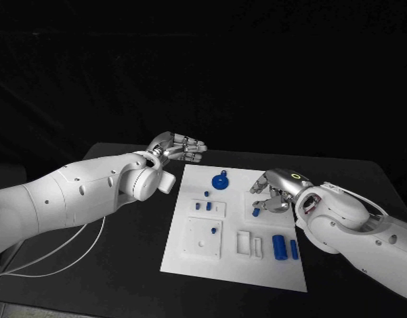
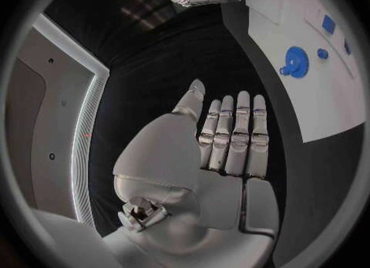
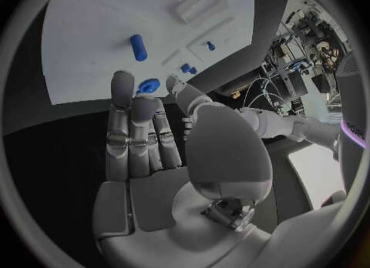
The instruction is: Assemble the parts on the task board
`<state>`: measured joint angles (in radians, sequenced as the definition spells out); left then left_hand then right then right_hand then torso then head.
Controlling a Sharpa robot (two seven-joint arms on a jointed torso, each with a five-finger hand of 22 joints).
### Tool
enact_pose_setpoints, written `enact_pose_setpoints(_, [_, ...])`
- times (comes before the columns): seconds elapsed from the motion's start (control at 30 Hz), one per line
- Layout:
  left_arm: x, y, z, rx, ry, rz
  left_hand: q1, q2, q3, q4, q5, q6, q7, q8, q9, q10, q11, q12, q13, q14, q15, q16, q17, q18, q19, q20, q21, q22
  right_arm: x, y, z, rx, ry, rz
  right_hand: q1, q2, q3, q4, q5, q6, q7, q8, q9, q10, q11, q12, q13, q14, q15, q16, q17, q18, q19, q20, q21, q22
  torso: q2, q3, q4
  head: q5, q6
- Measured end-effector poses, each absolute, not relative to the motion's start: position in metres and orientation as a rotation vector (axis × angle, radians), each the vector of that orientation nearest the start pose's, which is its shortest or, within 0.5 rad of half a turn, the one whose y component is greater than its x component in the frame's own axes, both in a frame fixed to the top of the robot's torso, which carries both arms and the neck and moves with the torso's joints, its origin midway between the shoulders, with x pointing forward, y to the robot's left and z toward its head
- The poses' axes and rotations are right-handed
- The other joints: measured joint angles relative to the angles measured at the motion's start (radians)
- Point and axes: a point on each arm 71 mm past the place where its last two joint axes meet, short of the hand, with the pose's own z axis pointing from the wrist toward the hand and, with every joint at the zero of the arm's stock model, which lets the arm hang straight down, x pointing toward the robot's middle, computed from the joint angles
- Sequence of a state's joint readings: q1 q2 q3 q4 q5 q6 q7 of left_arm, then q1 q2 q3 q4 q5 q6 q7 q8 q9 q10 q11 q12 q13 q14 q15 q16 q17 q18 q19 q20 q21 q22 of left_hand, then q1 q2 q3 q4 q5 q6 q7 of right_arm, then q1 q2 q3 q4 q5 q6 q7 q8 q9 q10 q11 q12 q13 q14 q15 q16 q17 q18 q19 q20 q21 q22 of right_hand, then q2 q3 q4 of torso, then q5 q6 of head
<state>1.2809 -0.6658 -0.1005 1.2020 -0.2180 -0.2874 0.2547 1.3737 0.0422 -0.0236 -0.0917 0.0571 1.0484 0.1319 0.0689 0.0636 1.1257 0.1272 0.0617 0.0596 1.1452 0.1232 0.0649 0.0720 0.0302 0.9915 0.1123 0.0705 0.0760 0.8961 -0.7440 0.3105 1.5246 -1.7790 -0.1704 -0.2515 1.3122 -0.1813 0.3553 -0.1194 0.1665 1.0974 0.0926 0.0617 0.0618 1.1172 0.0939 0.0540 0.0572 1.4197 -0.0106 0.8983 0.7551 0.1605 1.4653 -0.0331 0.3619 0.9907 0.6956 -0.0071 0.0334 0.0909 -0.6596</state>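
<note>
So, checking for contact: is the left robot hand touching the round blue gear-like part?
Apart. The left wrist view shows the left robot hand over black table, clear of the round blue gear-like part.

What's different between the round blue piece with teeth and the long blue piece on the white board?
The blue gear is round, flat and toothed, with a small tab on its rim; the blue cylinder is long and smooth. The gear lies at the far end of the task board, the cylinder at the near end on the robot's right. Both are blue and lie untouched on the board.
</note>
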Motion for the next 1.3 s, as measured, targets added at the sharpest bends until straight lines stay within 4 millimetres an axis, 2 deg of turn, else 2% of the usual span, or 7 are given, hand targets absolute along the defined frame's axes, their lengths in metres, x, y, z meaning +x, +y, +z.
enact_pose_setpoints(0.07, [0.552,0.212,-0.18,-0.909,1.539,-1.28,0.0,0.0,0.0,0.0,0.0,0.0,0.0,0.0,0.0,0.0,0.0,0.0,0.0,0.0,0.0,0.0,0.0,0.0,0.0,0.0,0.0,0.0,0.479,-0.169,-0.21,-0.176,1.691,0.527,0.013,0.003,-0.045,0.009,0.0,-0.009,-0.002,0.0,0.0,-0.011,0.001,0.0,0.0,0.0,0.0,0.0,-0.001,0.0,0.001,0.002,0.0,-0.01,0.0,0.0,0.0001,0.0,0.0])
enact_pose_setpoints(0.17, [0.552,0.212,-0.18,-0.909,1.539,-1.281,0.0,0.0,0.0,0.0,0.0,0.0,0.0,0.0,0.0,0.0,0.0,0.0,0.0,0.0,0.0,0.0,0.0,0.0,0.0,0.0,0.0,0.0,0.482,-0.169,-0.214,-0.179,1.711,0.514,0.02,0.005,-0.074,0.019,-0.012,-0.014,-0.007,0.0,0.0,-0.026,0.004,0.0,0.001,-0.003,0.003,0.0,-0.004,-0.001,0.001,0.002,0.0,-0.022,0.0,0.0,0.0007,-0.001,0.0])
enact_pose_setpoints(0.6, [0.552,0.212,-0.18,-0.909,1.541,-1.282,0.0,0.0,0.0,0.0,0.0,0.0,0.0,0.0,0.0,0.0,0.0,0.0,0.0,0.0,0.0,0.0,0.0,0.0,0.0,0.0,0.0,0.0,0.484,-0.171,-0.237,-0.215,1.8,0.458,0.033,0.007,-0.083,0.023,-0.016,-0.014,-0.007,0.0,0.0,-0.018,-0.001,0.0,0.001,-0.004,0.004,0.0,-0.007,-0.006,0.001,0.009,0.004,-0.039,0.0,-0.0007,0.0007,0.002,-0.007])
enact_pose_setpoints(0.73, [0.552,0.212,-0.18,-0.909,1.541,-1.282,0.0,0.0,0.0,0.0,0.0,0.0,0.0,0.0,0.0,0.0,0.0,0.0,0.0,0.0,0.0,0.0,0.0,0.0,0.0,0.0,0.0,0.0,0.483,-0.168,-0.242,-0.228,1.817,0.452,0.027,0.013,-0.012,-0.001,-0.022,-0.014,-0.006,0.0,0.0,0.006,-0.004,0.0,0.001,-0.004,0.004,0.0,-0.008,-0.006,0.001,0.009,0.012,-0.045,0.0,0.0,0.0001,0.002,-0.01])
enact_pose_setpoints(0.9, [0.552,0.212,-0.18,-0.909,1.542,-1.282,0.0,0.0,-0.003,0.003,0.0,-0.004,0.004,0.0,0.0,-0.004,0.004,0.0,0.0,0.0,0.0,0.0,0.0,0.0,0.0,0.0,0.0,0.0,0.482,-0.166,-0.247,-0.239,1.824,0.447,-0.003,0.003,0.112,-0.018,-0.035,0.008,0.015,0.0,0.0,0.056,-0.016,0.0,0.001,-0.001,0.001,0.0,-0.008,-0.007,0.001,0.009,0.024,-0.045,0.0,0.0003,-0.0004,0.002,-0.011])
enact_pose_setpoints(1.17, [0.552,0.211,-0.18,-0.909,1.542,-1.283,0.0,0.0,-0.003,0.003,0.0,-0.003,0.004,0.0,0.0,-0.004,0.004,0.0,0.0,0.0,0.0,0.0,0.0,0.0,0.0,0.0,0.0,0.0,0.482,-0.161,-0.248,-0.244,1.814,0.452,-0.017,0.0,0.189,-0.02,-0.063,0.015,0.008,0.0,0.0,0.083,-0.024,0.0,0.001,0.002,-0.002,0.0,-0.007,-0.008,0.001,0.001,0.031,-0.045,0.0,0.0002,-0.0005,0.001,-0.011])
enact_pose_setpoints(1.3, [0.552,0.211,-0.18,-0.909,1.543,-1.283,0.0,0.0,-0.003,0.003,0.0,-0.004,0.004,0.0,0.0,-0.004,0.004,0.0,0.0,0.0,0.0,0.0,0.0,0.0,0.0,0.0,0.0,0.0,0.482,-0.161,-0.248,-0.242,1.802,0.452,-0.016,0.008,0.226,-0.024,-0.088,0.028,0.011,0.0,0.0,0.117,-0.03,0.0,0.0,0.006,-0.006,0.0,-0.005,-0.013,0.001,0.001,0.031,-0.043,0.0,-0.0001,-0.0005,0.001,-0.012])
